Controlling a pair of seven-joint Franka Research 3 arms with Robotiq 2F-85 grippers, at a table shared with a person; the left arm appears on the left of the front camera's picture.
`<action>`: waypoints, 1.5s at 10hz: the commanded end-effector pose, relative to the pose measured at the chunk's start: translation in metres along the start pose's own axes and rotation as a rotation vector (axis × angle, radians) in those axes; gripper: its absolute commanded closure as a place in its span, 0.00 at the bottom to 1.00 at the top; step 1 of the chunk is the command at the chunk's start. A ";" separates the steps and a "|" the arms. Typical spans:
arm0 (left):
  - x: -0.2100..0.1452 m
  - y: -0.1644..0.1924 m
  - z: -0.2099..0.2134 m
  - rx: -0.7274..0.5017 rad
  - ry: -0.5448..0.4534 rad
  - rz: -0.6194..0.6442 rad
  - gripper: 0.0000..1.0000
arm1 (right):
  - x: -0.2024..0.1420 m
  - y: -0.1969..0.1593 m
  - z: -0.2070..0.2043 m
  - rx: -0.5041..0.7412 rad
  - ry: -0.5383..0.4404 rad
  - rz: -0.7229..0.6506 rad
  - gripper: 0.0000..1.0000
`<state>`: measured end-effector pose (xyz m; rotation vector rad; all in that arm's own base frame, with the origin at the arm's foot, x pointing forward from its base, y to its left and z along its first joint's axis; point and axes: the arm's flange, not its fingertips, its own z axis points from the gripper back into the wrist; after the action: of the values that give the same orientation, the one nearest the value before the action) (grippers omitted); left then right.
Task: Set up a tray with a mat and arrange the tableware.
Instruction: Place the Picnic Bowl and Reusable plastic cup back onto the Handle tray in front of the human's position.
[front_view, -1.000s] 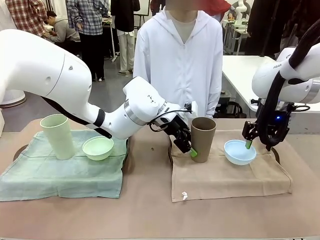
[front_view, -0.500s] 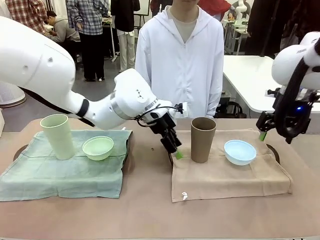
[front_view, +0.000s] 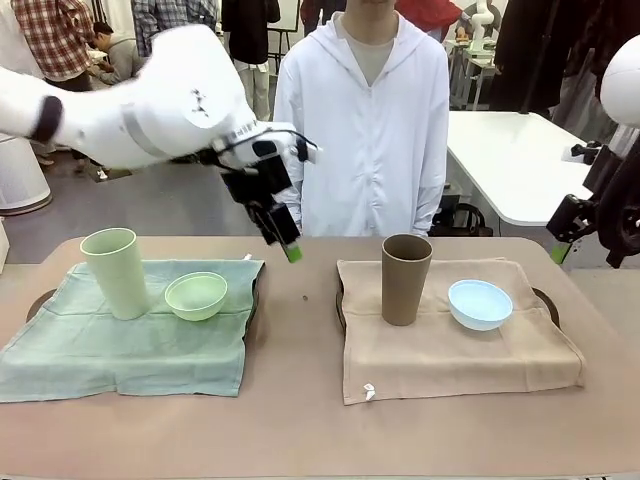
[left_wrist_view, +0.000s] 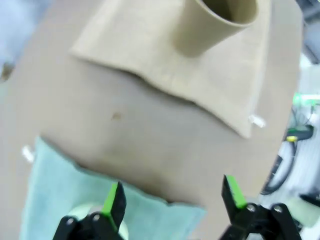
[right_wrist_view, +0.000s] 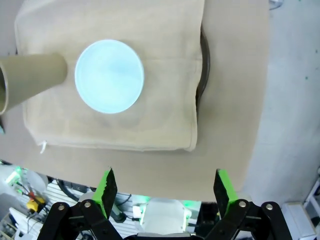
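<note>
Both end effectors were wide open and empty: the left end effector (front_view: 290, 250) hung above the desk (front_view: 300, 430) between the two mats, the right end effector (front_view: 557, 250) above the desk's right part. The brown tumbler (front_view: 406, 279) and blue bowl (front_view: 480, 304) stood on the beige mat (front_view: 450, 360); the green tumbler (front_view: 115, 272) and mint bowl (front_view: 196, 296) stood on the green mat (front_view: 120, 350). Risk: a low arm sweep could topple either tall tumbler, or snag a loose mat edge and drag the tableware.
</note>
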<state>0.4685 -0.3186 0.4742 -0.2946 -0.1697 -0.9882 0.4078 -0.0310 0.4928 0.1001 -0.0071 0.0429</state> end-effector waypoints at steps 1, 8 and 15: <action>-0.015 -0.013 0.022 0.144 0.120 0.216 0.00 | -0.012 0.002 0.003 0.018 -0.014 0.038 0.00; -0.032 -0.019 0.062 0.272 0.139 0.363 0.00 | -0.010 0.004 0.012 0.001 -0.014 0.016 0.00; -0.032 -0.019 0.062 0.272 0.139 0.363 0.00 | -0.010 0.004 0.012 0.001 -0.014 0.016 0.00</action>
<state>0.4335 -0.2853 0.5258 0.0119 -0.1041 -0.5971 0.3975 -0.0296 0.5043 0.1020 -0.0206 0.0565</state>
